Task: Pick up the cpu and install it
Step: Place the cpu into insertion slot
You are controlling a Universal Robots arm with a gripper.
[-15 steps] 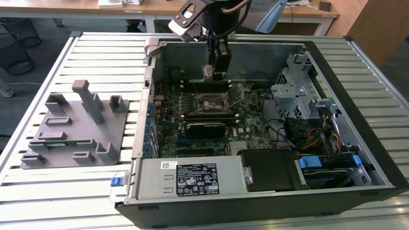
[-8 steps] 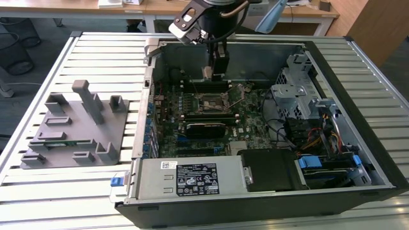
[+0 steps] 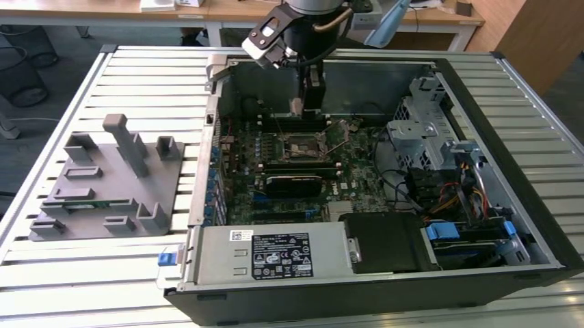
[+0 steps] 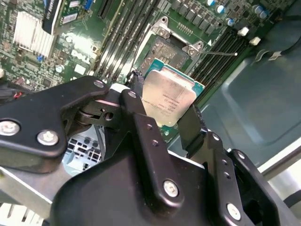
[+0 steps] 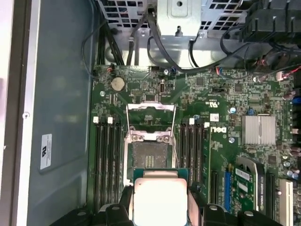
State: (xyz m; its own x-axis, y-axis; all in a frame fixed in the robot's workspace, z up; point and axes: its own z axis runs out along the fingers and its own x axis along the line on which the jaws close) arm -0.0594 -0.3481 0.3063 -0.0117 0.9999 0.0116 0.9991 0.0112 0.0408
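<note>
Robot hand [image 4: 164, 107] clenched on the cpu [image 4: 171, 94], 2 black fingers [image 4: 141, 122] pinching its opposite edges. The cpu hangs above the open socket [image 5: 148, 160] inside the computer case [image 3: 511, 171]. It looks light, stiff and probably fragile underneath, so it is best held by its edges.

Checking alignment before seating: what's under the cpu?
The cpu, gripped by the tool, hangs above the motherboard, over the open, empty socket. The patch directly beneath it is uncovered.
</note>
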